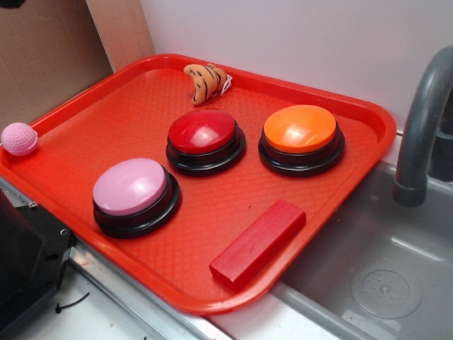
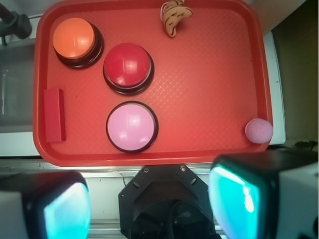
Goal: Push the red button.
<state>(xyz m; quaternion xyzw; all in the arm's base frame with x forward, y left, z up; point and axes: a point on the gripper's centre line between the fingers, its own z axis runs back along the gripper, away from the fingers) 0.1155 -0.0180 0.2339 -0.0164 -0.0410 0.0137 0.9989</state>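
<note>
The red button [image 1: 204,131] has a glossy dark red dome on a black base and sits near the middle of the red tray [image 1: 127,106]. In the wrist view the red button [image 2: 127,63] lies far below and ahead of my gripper [image 2: 149,204]. The gripper hangs high over the tray's near edge, above the robot's black base [image 2: 164,199]. Its two teal-padded fingers [image 2: 65,211] stand wide apart with nothing between them. The gripper does not show in the exterior view.
On the tray [image 2: 209,89] are also an orange button [image 1: 300,129], a pink button [image 1: 130,185], a flat red block [image 1: 258,242] and a striped plush toy [image 1: 205,81]. A pink ball [image 1: 19,139] rests on the tray's rim. A grey sink [image 1: 375,262] and faucet [image 1: 421,127] are on the right.
</note>
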